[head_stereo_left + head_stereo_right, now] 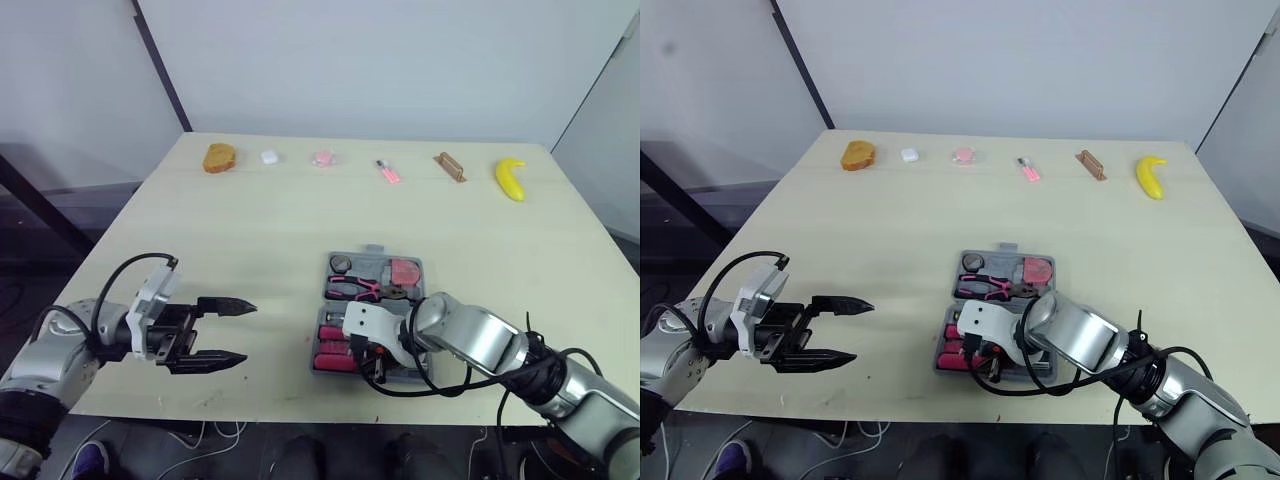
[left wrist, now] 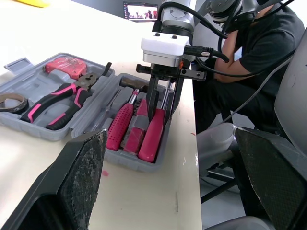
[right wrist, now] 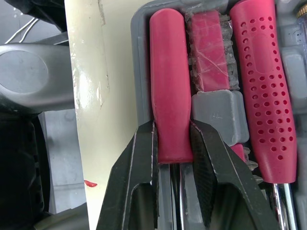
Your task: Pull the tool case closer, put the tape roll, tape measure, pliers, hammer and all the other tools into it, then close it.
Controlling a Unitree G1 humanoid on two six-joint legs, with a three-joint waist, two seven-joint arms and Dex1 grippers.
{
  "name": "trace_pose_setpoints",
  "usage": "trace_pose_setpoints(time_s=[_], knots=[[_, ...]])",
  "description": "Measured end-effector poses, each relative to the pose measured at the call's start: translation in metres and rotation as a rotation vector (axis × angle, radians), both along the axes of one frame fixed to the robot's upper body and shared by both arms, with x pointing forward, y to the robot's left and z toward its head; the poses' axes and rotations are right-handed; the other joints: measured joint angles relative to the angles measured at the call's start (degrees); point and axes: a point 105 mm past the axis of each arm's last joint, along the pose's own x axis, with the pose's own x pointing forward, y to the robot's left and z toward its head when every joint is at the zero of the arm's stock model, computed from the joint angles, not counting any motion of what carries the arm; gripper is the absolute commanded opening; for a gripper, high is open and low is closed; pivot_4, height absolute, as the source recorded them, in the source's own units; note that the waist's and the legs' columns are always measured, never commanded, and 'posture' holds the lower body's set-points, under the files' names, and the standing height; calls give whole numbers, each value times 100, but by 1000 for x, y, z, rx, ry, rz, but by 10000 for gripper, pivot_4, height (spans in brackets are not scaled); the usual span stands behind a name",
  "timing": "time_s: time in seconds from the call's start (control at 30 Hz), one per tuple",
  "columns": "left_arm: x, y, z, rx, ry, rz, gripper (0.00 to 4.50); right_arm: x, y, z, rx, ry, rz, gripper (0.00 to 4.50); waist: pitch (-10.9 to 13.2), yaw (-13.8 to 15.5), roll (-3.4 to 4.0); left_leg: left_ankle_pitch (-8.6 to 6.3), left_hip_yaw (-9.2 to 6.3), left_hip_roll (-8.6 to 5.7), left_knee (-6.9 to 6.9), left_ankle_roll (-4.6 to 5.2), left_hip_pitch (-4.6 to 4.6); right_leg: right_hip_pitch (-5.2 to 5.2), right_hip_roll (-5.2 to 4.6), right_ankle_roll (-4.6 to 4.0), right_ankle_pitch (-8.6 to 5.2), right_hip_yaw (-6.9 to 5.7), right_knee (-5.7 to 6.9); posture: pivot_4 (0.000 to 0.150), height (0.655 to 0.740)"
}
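Note:
The grey tool case (image 1: 331,262) lies open near the table's front edge. In its far half are the tape roll (image 1: 341,263), the pink-handled pliers (image 1: 352,290) and the red tape measure (image 1: 404,271). Its near half holds red-handled tools. My right gripper (image 1: 365,366) reaches down into that near half. Its fingers (image 3: 144,158) press both sides of the smooth red screwdriver handle (image 3: 168,81), which lies in its slot beside a dotted red hammer handle (image 3: 261,96). My left gripper (image 1: 246,333) hovers open over bare table left of the case, holding nothing.
Along the table's far edge lie a bread piece (image 1: 219,158), a small white item (image 1: 269,156), two pink items (image 1: 322,158), a brown block (image 1: 449,167) and a banana (image 1: 510,178). A person in a black shirt (image 2: 268,43) sits past the table's front edge.

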Motion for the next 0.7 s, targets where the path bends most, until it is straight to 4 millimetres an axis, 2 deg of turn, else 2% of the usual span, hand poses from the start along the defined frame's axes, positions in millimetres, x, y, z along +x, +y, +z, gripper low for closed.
trace_pose_setpoints(time_s=[0.07,0.1,0.17,0.23,0.4,0.6,0.7], knots=[[0,0,0,-2,0,-1,45000,0,1,0,2,4,0,4531,0,-30,0,0,0,1,0,0,0,0,0,0,0,0,1,1500,7400],[0,-1,0,-3,0,-2,45000,0,2,0,5,8,2,12531,0,-49,0,0,-1,2,0,0,1,0,2,-1,0,0,1,1500,7400],[0,-1,-1,-4,0,-3,45000,0,3,0,9,16,6,16744,0,-55,0,0,0,4,-1,0,2,0,3,-1,0,0,1,1500,7400],[-1,-1,-1,-4,3,-3,45000,-5,7,-3,12,31,27,25982,0,-56,1,0,0,5,-1,0,2,0,4,-2,0,0,2,1500,7400],[-1,-1,-2,-5,9,-2,45000,-4,6,-1,49,34,16,25982,1,-25,1,0,4,-2,2,0,1,2,-6,0,0,1,-1,1500,7400],[-2,-2,-4,-16,25,0,45000,8,-4,37,368,-5,-51,25982,2,19,-1,0,0,-5,0,-1,-2,6,-7,1,0,-4,-8,1500,7400],[-2,-3,-4,-21,28,-1,45000,2,-9,32,466,12,-65,25982,2,14,0,0,-1,-4,-1,-1,-2,5,-4,1,0,-3,-6,1500,7400]])
